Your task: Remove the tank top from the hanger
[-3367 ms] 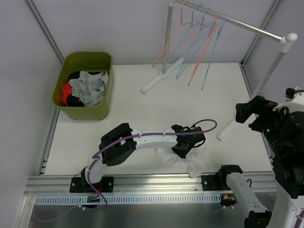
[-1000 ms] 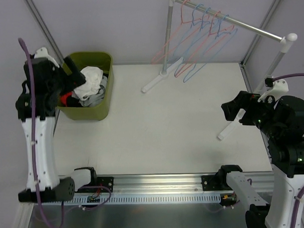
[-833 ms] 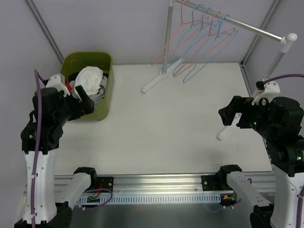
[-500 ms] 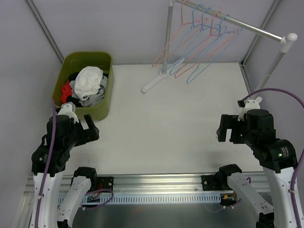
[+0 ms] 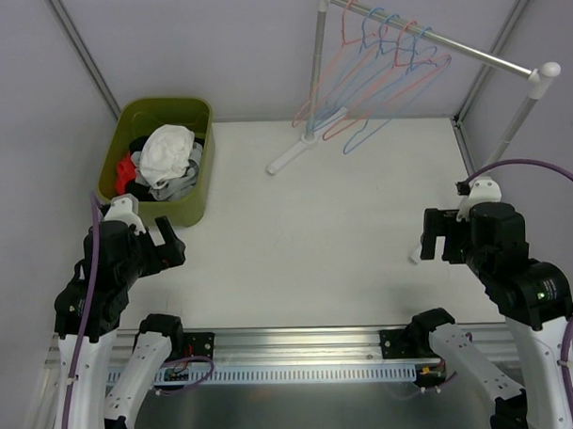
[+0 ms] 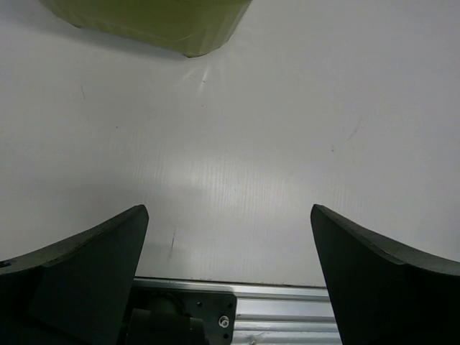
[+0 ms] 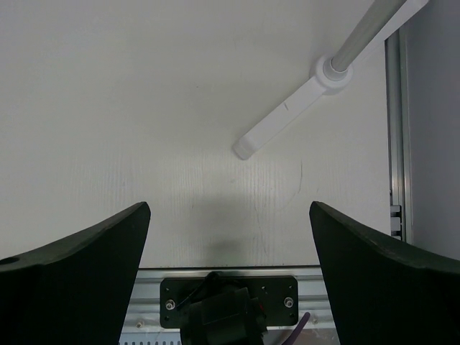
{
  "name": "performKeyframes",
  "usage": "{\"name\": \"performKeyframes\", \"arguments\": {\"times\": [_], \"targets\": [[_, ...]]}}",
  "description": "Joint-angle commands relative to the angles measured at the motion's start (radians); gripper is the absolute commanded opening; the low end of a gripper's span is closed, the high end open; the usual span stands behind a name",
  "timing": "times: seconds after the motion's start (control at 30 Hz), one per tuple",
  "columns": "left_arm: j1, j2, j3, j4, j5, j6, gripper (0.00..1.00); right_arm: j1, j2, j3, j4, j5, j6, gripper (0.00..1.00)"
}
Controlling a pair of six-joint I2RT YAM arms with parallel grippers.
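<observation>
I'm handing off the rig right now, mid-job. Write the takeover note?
Left claw: open, empty, over the table beside the green bin.
Right claw: open, empty, over the table by the rack foot.
White garment, likely the tank top, lies on top in the bin.
Hangers all look bare, so removal looks done.
Left: only confirm that.

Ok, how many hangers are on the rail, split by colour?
Pink hangers: 2
Blue hangers: 3
Total: 5 on the rail, all bare. They overlap in the top view, so the split is my best reading.
</observation>
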Motion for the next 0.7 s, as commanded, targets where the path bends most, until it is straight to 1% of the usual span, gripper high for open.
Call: {"name": "performKeyframes", "arguments": {"times": [0.0, 0.67], "targets": [[-0.012, -0.004, 0.026, -0.020, -0.030, -0.017, 0.99, 0.008, 0.018, 0.034, 0.035, 0.059, -0.007, 1.00], [-0.037, 0.022, 0.064, -0.034, -0.111, -0.018, 0.99, 0.008, 0.030, 0.022, 0.071, 0.061, 0.048, 0.99]]}}
